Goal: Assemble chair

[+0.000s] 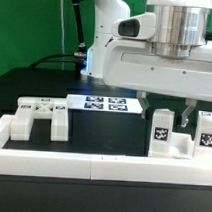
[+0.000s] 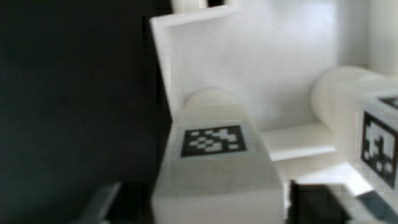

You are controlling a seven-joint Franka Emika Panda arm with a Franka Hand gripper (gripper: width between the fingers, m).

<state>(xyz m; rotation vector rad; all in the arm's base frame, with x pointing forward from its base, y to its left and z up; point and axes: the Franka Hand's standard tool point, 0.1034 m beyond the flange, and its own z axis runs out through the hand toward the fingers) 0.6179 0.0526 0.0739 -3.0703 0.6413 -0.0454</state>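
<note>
My gripper (image 1: 187, 111) points down, jaws partly apart. In the wrist view my fingers (image 2: 102, 203) flank 1 tagged chair part (image 2: 214, 150); 1 finger's dark pad sits against the part; contact on the other side cannot be determined. In the exterior view my fingers flank 1 upright tagged piece, block A (image 1: 161, 131), with another, block B (image 1: 206, 133), to the right; the slotted piece (image 1: 41, 117) lies well apart at the exterior view's left; the marker board (image 1: 104, 102) lies behind; the border rail (image 1: 91, 165) runs in front.
</note>
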